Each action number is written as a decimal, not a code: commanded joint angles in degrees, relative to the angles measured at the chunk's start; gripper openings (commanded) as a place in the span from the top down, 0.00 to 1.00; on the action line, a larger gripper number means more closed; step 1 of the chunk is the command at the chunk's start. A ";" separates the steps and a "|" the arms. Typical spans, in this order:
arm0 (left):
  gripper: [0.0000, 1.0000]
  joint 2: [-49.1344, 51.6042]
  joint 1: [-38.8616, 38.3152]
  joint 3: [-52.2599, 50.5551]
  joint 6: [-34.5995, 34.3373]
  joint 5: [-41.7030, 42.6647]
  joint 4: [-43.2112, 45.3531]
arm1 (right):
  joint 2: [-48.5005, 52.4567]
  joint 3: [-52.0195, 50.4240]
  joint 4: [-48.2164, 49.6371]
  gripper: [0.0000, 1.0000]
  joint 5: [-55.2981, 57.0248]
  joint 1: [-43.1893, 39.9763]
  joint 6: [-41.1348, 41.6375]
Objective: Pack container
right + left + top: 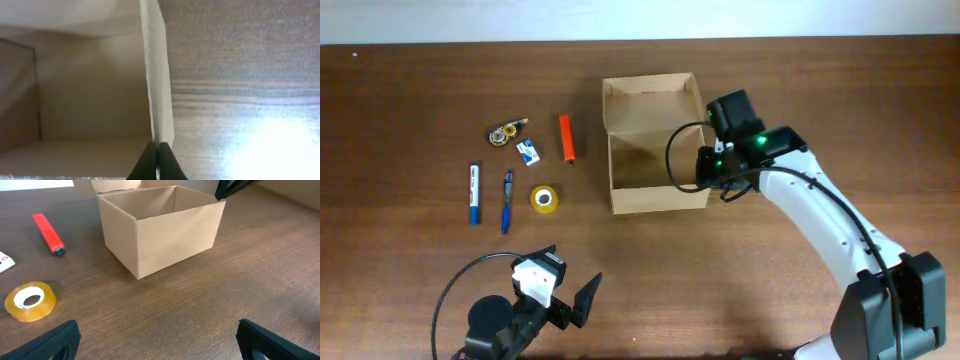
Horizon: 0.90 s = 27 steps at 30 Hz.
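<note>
The container (657, 190) is a tan cardboard box, open, with its flap lid standing at the far side; it also shows in the left wrist view (165, 227). Nothing shows inside it. My right gripper (708, 172) is shut on the container's right wall (159, 85), one finger inside and one outside (158, 160). My left gripper (157, 340) is open and empty, low over the table near the front edge (570, 300). A yellow tape roll (545, 199) (30, 301), an orange marker (566, 138) (48, 233) and a blue pen (506, 201) lie left of the container.
A blue-and-white marker (474, 193), a small white-and-blue packet (528, 152) and a small tape dispenser (506, 132) lie at the left. The table's far edge runs along the top of the overhead view.
</note>
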 commanded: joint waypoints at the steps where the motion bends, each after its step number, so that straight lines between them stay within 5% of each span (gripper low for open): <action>1: 0.01 -0.55 -0.20 -0.20 -0.35 0.63 0.11 | -0.76 -0.63 -0.85 0.96 4.24 3.41 3.19; 27: 0.01 -0.55 -0.20 -0.20 -0.35 0.63 0.11 | -0.70 -4.48 -1.84 0.96 9.62 8.22 -3.85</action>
